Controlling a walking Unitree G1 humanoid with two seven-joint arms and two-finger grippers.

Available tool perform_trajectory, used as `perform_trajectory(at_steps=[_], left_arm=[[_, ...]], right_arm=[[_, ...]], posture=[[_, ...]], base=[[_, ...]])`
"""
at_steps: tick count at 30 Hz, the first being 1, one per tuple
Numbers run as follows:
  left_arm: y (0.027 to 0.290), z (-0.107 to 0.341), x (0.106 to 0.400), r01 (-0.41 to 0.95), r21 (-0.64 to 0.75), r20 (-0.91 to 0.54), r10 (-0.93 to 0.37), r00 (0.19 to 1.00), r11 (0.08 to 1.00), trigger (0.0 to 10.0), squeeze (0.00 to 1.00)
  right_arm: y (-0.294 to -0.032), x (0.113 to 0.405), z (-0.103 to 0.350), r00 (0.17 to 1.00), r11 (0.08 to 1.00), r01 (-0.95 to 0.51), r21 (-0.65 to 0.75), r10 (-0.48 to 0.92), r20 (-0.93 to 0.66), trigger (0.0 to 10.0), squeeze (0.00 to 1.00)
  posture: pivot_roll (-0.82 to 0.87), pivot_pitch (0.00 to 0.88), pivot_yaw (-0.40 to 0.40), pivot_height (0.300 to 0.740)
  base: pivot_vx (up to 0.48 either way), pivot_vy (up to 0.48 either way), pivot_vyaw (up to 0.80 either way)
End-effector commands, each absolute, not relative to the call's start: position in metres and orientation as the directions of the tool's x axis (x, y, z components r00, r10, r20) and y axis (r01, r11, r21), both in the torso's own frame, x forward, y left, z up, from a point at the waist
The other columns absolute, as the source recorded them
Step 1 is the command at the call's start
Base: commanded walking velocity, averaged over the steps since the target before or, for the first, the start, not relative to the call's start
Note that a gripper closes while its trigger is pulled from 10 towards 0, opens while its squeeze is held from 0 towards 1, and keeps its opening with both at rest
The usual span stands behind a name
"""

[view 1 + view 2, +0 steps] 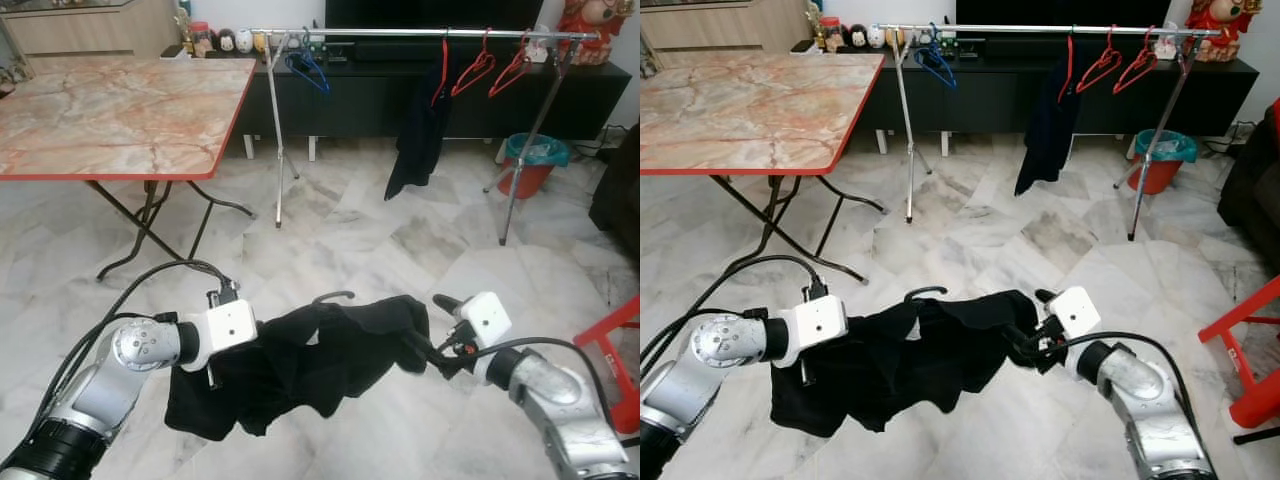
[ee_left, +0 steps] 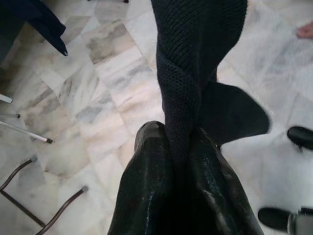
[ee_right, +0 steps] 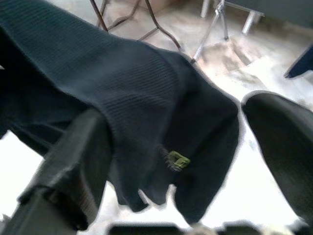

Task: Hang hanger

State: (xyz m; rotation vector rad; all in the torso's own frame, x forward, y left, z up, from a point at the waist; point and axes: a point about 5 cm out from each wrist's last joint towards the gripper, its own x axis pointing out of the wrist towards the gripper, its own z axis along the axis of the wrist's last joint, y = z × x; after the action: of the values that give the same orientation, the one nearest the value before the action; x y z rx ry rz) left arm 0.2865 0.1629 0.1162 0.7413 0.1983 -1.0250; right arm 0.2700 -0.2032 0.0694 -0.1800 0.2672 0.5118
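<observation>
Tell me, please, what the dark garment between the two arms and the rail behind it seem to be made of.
The dark garment looks like knitted fabric, matte: the left wrist view shows a ribbed, pebbled weave where the left claw pinches it. The right claw holds its other end. The rail looks like metal, silvery and shiny, though its material is not certain.

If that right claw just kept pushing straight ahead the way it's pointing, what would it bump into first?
Most likely the black garment: the right gripper points toward the robot's left, and the cloth already lies against its fingers. Beyond that, depth is unclear.
</observation>
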Motion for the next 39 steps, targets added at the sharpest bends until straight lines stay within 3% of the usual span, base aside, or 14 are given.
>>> perform_trajectory(at_steps=[1, 12, 18, 22, 31, 39], left_arm=[[0.164, 0.136, 0.295, 0.792, 0.493, -0.405, -0.711, 0.575, 0.361, 10.0, 0.0], [0.149, 0.161, 0.308, 0.754, 0.474, -0.272, -0.739, 0.617, 0.455, 10.0, 0.0], [0.14, 0.171, 0.312, 0.745, 0.479, -0.229, -0.753, 0.617, 0.465, 10.0, 0.0], [0.136, 0.174, 0.31, 0.758, 0.471, -0.226, -0.768, 0.599, 0.452, 10.0, 0.0], [0.131, 0.177, 0.307, 0.771, 0.459, -0.213, -0.787, 0.578, 0.442, 10.0, 0.0], [0.125, 0.178, 0.303, 0.798, 0.428, -0.197, -0.818, 0.54, 0.424, 10.0, 0.0]], right_arm=[[-0.204, 0.27, 0.069, 0.887, 0.9, -0.424, -0.101, 0.391, -0.245, 10.0, 0.0], [-0.194, 0.269, 0.058, 0.966, 0.975, -0.221, 0.03, 0.223, -0.127, 10.0, 0.0], [-0.184, 0.259, 0.041, 0.942, 0.959, -0.279, 0.059, 0.285, -0.176, 10.0, 0.0], [-0.188, 0.258, 0.037, 0.95, 0.967, -0.248, 0.051, 0.253, -0.182, 10.0, 0.0], [-0.191, 0.267, 0.047, 0.972, 0.978, -0.208, 0.017, 0.208, -0.105, 10.0, 0.0], [-0.187, 0.278, 0.063, 0.964, 0.964, -0.264, -0.021, 0.263, -0.034, 10.0, 0.0]], posture=[[0.04, 0.0, 0.024, 0.74], [0.04, 0.0, 0.028, 0.74], [0.04, 0.0, 0.028, 0.74], [0.04, 0.0, 0.029, 0.74], [0.04, 0.0, 0.029, 0.74], [0.04, 0.0, 0.029, 0.74]], base=[[0.0, 0.0, 0.0], [0.0, 0.0, 0.0], [0.0, 0.0, 0.0], [0.0, 0.0, 0.0], [0.0, 0.0, 0.0], [0.0, 0.0, 0.0]])
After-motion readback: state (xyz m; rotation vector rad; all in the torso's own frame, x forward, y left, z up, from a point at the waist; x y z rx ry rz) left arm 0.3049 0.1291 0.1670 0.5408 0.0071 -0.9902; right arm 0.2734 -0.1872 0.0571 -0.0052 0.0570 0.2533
